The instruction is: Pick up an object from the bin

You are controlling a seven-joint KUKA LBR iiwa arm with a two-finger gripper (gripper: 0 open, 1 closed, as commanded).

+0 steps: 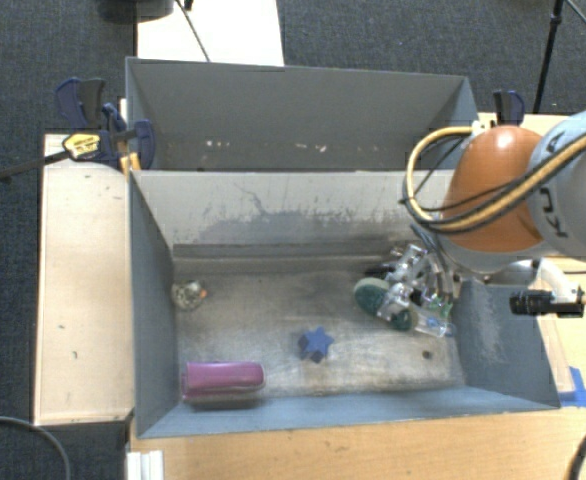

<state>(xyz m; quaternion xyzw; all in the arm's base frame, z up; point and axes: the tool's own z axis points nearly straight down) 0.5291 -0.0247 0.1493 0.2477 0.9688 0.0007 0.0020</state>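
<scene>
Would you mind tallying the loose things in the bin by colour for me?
Purple: 1, the purple block near the front left corner.
Blue: 1, the blue star-shaped piece in the middle of the floor.
Dark green: 1, the dark green rounded thing right beside the gripper.
Pale yellowish: 1, the small pale thing at the left.
Total: 4.

Grey metal bin (273, 218), sloped walls, floor scuffed and streaked. On floor: magenta rounded block (223, 378) in near-left corner, close against near wall; small blue star-shaped piece (315, 344) mid-floor, well apart from block; small clear lump (188, 294) with orange fleck near left wall; dark green rounded thing (371, 296) right of centre, partly hidden.
</scene>
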